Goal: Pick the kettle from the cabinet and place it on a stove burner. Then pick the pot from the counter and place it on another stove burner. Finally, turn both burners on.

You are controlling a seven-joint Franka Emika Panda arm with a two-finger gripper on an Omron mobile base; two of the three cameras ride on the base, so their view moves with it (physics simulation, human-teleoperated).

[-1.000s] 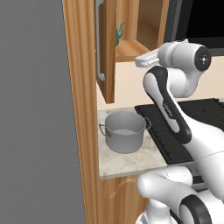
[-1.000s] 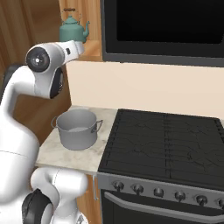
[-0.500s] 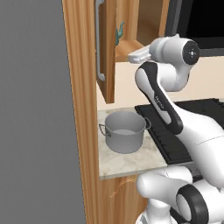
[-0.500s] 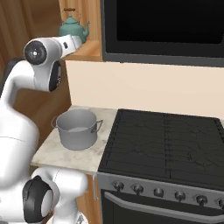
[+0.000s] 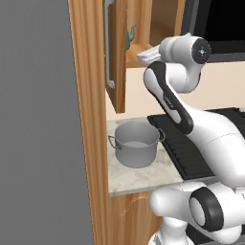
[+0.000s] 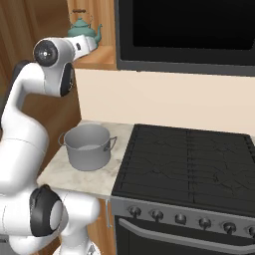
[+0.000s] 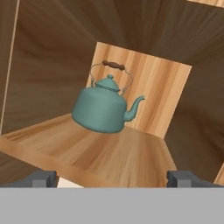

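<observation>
From the left base view, the arm rises from the lower right and bends up to the open cabinet (image 5: 117, 57), its wrist at the front edge of the shelf. The door hangs open, edge on, with its silver bar handle facing out. Past the door edge a sliver of the teal kettle (image 5: 130, 34) shows on the shelf. Below, the grey pot (image 5: 137, 144) stands on the counter (image 5: 139, 177), just beside the black stove (image 5: 191, 153), with nothing touching it.

From the right base view, the kettle (image 6: 82, 28) sits upright on the cabinet (image 6: 102, 60) shelf, spout toward the microwave (image 6: 184, 30) side. The arm's white wrist is raised just in front of it and hides its lower part. The pot (image 6: 88, 147) stands on the counter (image 6: 74, 174) left of the stove (image 6: 184, 164), whose grates are bare; a row of round knobs runs along its front.

In the hand view, the gripper (image 7: 113, 179) looks straight into the cabinet (image 7: 144, 96). Its two dark fingertips (image 7: 41, 178) stand far apart at the bottom corners, spread wide with nothing between them. The kettle (image 7: 99, 108) rests on the shelf ahead, well clear of the fingers, its arched handle up and its spout pointing right.
</observation>
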